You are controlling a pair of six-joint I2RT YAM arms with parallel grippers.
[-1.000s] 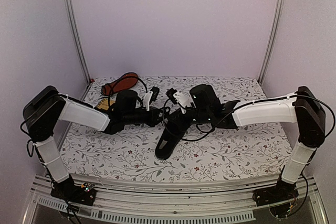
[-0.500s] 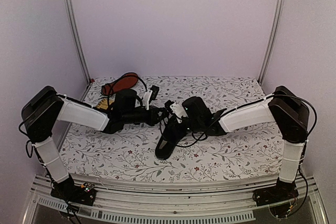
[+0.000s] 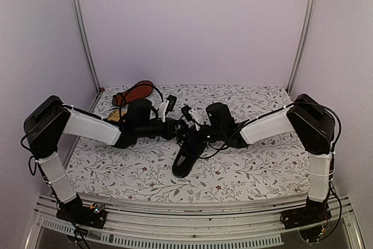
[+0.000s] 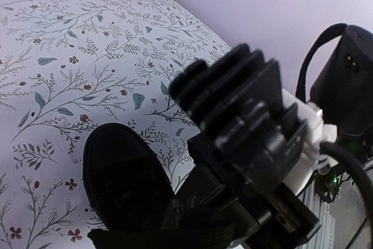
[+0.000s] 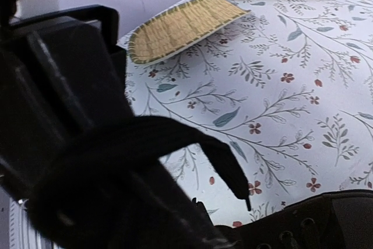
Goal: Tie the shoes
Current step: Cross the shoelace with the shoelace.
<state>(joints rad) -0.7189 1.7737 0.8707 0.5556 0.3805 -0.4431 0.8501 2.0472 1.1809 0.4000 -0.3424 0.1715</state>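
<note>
From above, we judge the knotting step in hand: left hand [image 3: 178, 129] and right hand [image 3: 189, 127] meet, both closed, just above one shoe [image 3: 185, 160], whose long axis runs from them toward the desk's [image 3: 262, 161] near edge, toe leading. The left wrist view shows the shoe [image 4: 119, 182] beneath its hand; any hold is unclear. The right wrist view shows a lace [image 5: 192, 141] apparently pinched; next, we think, draw it taut.
</note>
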